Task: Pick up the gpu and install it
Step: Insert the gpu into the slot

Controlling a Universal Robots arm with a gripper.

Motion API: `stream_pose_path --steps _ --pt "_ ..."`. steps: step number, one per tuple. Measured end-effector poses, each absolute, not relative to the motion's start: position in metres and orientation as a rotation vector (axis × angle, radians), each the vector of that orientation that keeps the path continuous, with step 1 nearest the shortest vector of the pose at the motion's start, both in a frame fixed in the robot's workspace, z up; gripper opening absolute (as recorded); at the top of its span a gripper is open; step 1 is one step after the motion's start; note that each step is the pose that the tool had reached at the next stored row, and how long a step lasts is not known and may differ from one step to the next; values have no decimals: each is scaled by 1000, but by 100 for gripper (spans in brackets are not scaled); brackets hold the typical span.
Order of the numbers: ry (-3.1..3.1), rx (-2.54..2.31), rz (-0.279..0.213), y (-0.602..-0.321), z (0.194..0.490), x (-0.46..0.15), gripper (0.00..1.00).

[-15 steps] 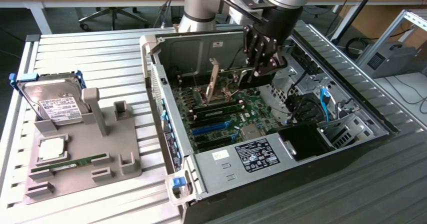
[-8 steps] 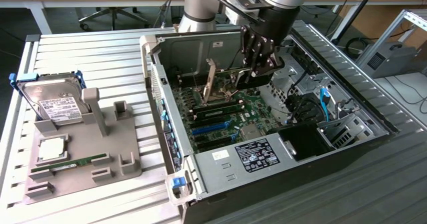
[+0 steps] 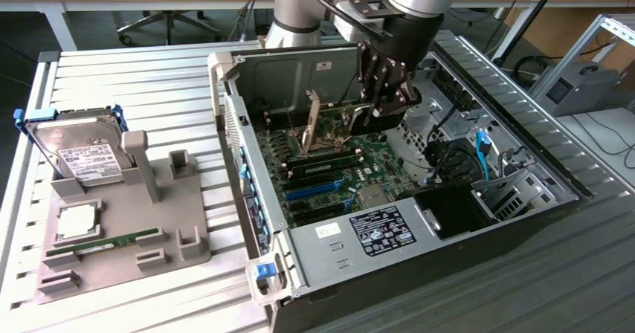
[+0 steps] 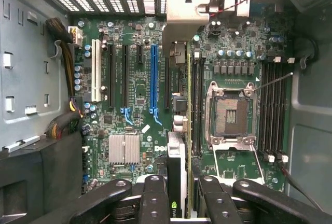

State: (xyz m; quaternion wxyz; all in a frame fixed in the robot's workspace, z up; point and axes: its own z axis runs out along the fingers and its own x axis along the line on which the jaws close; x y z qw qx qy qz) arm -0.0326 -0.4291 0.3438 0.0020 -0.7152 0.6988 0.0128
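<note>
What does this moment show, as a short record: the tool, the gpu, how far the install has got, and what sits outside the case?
tool: tool is down inside the open computer case, closed on the gpu
gpu: held edge-on over the motherboard, between the long blue slot and the CPU socket
install: cannot tell whether the card is in a slot
outside the case: hard drive upright on the grey fixture; RAM stick lying in it
</note>
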Motion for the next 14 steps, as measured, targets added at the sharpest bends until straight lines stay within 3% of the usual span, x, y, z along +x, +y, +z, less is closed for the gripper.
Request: stream_pose_path --steps 14 --pt "2192 -2244 40 -429 341 -33 27"
